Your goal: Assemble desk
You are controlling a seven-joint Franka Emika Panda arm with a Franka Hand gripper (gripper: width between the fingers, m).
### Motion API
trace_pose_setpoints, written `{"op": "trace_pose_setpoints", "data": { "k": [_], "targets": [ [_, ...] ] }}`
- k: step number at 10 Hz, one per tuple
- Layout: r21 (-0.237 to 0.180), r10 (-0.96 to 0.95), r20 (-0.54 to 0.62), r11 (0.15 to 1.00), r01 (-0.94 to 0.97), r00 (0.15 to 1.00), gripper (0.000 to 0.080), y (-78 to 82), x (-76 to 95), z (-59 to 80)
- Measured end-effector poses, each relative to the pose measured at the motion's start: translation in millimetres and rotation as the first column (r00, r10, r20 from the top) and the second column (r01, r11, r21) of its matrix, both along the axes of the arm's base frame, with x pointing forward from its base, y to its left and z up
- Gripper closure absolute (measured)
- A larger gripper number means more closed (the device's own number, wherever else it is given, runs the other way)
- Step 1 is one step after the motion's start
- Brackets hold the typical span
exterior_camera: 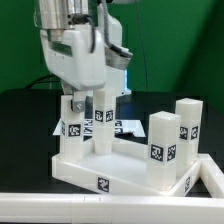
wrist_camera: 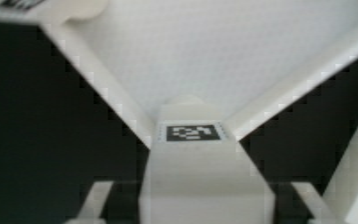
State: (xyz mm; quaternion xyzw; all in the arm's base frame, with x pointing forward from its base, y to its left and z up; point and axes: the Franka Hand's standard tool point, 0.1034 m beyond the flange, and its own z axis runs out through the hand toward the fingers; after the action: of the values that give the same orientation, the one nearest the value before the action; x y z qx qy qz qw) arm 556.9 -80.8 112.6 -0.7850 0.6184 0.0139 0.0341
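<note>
The desk lies top-down on the black table, rim just beside a white rail at the table's near edge, legs upright, while the arm reaches straight down, its gripper closed on one leg.

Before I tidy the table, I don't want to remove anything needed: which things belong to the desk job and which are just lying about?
Job: desk top; four legs standing on it; white bar in front, bracing the desk top.
Lying about: marker board.
</note>
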Motion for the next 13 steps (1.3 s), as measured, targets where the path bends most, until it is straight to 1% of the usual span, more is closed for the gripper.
{"op": "trace_pose_setpoints", "data": {
  "k": [2, 4, 5, 6, 7, 8, 9, 10, 13],
  "targets": [
    [0.007, -0.179, -0.012, 0.984, 0.179, 0.984, 0.0509, 0.3, 0.2, -0.3],
    [0.007, -0.186, -0.013, 0.982, 0.186, 0.982, 0.0509, 0.5, 0.2, -0.5],
    [0.007, -0.152, -0.01, 0.988, 0.153, 0.988, 0.0332, 0.6, 0.2, -0.5],
    [0.009, -0.086, -0.018, 0.996, 0.086, 0.996, 0.0332, 1.5, -0.9, -0.3],
    [0.012, 0.043, -0.031, 0.999, -0.043, 0.999, 0.0193, 1.9, -0.1, 1.2],
    [0.008, 0.154, -0.019, 0.988, -0.154, 0.988, 0.0163, 1.8, 1.6, 2.2],
    [0.004, 0.248, -0.015, 0.969, -0.248, 0.969, 0.0163, 1.4, 1.3, 2.1],
    [0.003, 0.292, -0.012, 0.956, -0.292, 0.956, 0.0152, 1.3, 1.1, 2.0],
    [-0.001, 0.503, 0.005, 0.865, -0.503, 0.865, 0.015, 1.1, 1.0, 1.9]
  ]
}}
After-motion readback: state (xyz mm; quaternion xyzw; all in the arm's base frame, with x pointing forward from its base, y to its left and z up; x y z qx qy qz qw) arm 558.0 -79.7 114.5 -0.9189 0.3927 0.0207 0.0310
